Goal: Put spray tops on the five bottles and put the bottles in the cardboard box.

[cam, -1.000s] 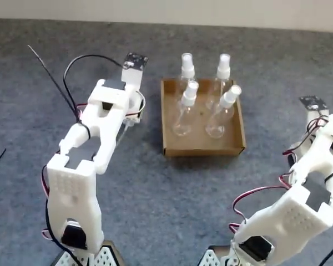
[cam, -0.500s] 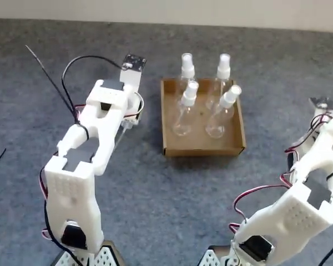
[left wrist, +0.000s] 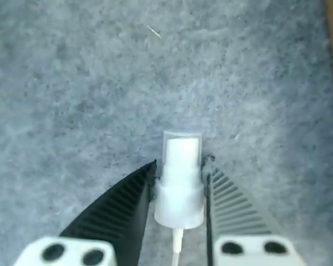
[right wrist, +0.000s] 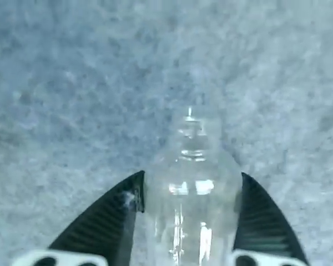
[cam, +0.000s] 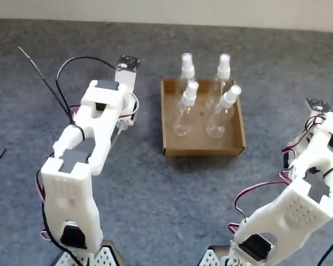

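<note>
1 white spray top (left wrist: 180, 185) pinched by left gripper (left wrist: 180, 165) | right gripper (right wrist: 191, 178) open around clear bottle (right wrist: 191, 158)

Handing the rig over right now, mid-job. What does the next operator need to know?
Left gripper: shut on a spray top, held above the table to the left of the cardboard box.
Right gripper: still open around the uncapped bottle, to the right of the box.
Done: four capped bottles stand in the box.
Left to do: fit the spray top on the uncapped bottle, then put that bottle in the box.
</note>
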Robot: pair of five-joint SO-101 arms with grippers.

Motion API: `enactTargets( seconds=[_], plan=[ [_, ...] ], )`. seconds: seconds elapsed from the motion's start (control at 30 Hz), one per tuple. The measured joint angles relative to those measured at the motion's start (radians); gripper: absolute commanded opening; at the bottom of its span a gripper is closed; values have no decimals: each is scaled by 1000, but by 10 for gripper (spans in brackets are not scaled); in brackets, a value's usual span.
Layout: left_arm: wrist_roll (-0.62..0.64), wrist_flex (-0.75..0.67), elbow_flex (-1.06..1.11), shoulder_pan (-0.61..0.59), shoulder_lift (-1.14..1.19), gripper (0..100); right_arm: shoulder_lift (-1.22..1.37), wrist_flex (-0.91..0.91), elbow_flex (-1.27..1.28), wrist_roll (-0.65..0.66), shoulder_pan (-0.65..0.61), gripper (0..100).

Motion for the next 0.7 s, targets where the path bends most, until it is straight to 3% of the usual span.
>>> enactTargets(
  seconds=[0.17,0.7],
  plan=[
    [0,0,8,0,0,67,0,0,-51,0,-23,269],
    [0,2,8,0,0,67,0,0,-54,0,-20,271]
  ],
)
